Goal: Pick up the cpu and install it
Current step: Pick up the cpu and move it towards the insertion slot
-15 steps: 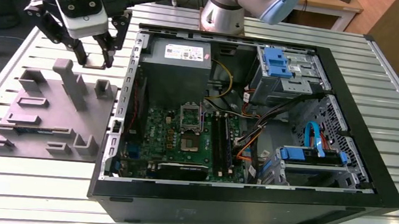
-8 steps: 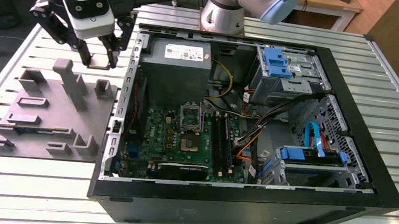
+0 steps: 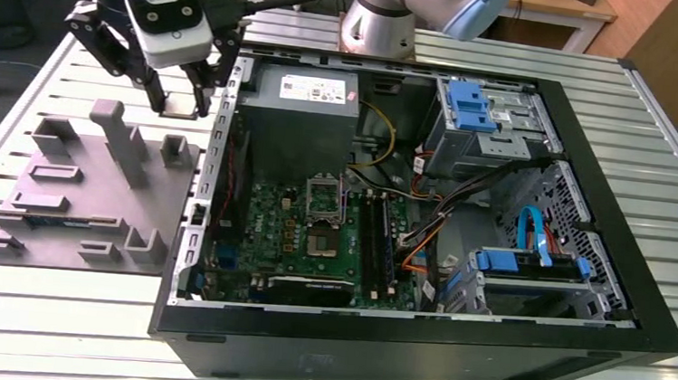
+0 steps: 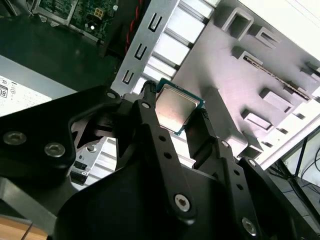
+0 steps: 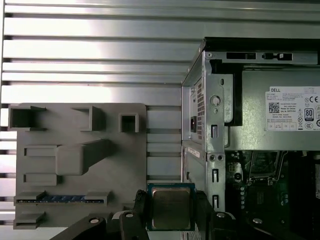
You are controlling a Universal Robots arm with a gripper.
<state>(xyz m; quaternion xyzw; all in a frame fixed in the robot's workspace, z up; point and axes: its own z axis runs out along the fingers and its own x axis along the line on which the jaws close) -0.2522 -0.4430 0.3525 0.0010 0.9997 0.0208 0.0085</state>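
Observation:
The cpu, a small square chip with a silvery top, is pinched between my gripper's two black fingers. In the second wrist view the cpu sits tilted in the gripper, above the slatted table between the tray and the case. In the exterior view the gripper hangs over the far edge of the grey moulded tray, just to the exterior view's left of the open computer case. The metal socket frame lies on the motherboard inside the case.
A long dark memory stick lies in a slot of the tray. The case's metal side wall stands beside the gripper, with the power supply behind it. Cables and blue drive bays fill the case's far side.

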